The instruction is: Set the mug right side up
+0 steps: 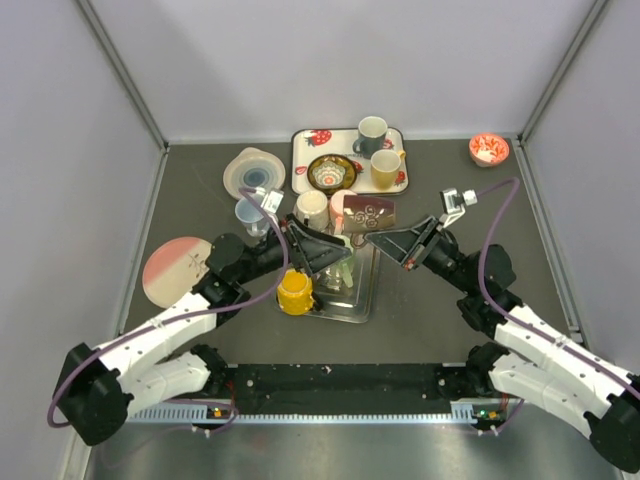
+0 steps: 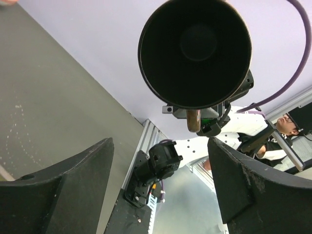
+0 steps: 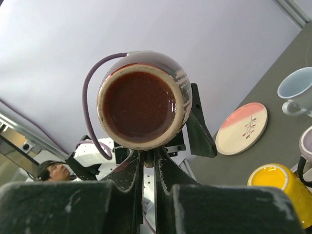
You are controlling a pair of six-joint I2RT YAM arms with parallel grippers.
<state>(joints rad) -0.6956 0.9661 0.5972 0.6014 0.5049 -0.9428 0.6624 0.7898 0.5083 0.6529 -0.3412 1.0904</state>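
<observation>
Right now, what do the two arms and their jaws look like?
The left arm and the right arm match: white shells on the long links, black joints and black wrists. A purple cable loops along each one: the left cable and the right cable. The jaws are black and wedge-shaped, with pale scuffs along their edges.

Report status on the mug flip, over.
Right jaws shut on mug handle. Left jaws open, facing its mouth. Mug on its side, off the table. Yellow cup near left jaws.

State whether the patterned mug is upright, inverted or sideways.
Sideways: patterned mug lies horizontal, mouth toward left gripper, base toward right gripper.
</observation>
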